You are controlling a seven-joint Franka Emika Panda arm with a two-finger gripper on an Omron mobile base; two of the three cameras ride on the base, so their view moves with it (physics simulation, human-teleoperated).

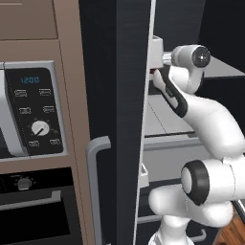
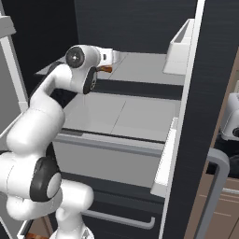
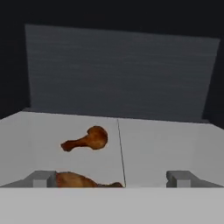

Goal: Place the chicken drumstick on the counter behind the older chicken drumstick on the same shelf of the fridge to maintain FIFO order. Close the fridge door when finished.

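My gripper (image 3: pixel 111 178) is open, its two fingertips (image 3: pixel 41 178) set wide apart just above the pale-grey fridge shelf (image 3: pixel 166 140). The orange-red chicken drumstick (image 3: pixel 89 139) lies free on the shelf, farther in toward the back wall. The older chicken drumstick (image 3: pixel 76 180) lies nearer, by my left fingertip, its lower part hidden. Neither is between the fingers. In the right base view the hand (image 2: pixel 111 57) reaches over the upper shelf (image 2: pixel 144 65), with an orange bit of drumstick (image 2: pixel 106 69) under it. The counter is partly in view at that picture's right edge.
The fridge door (image 1: pixel 124 119) stands open on the left with its silver bar handle (image 1: pixel 95 162). A white door bin (image 2: pixel 179 46) sits at the right. A lower shelf (image 2: pixel 121 112) and a drawer front (image 2: pixel 107 161) lie below. A wall oven panel (image 1: pixel 38 112) is left.
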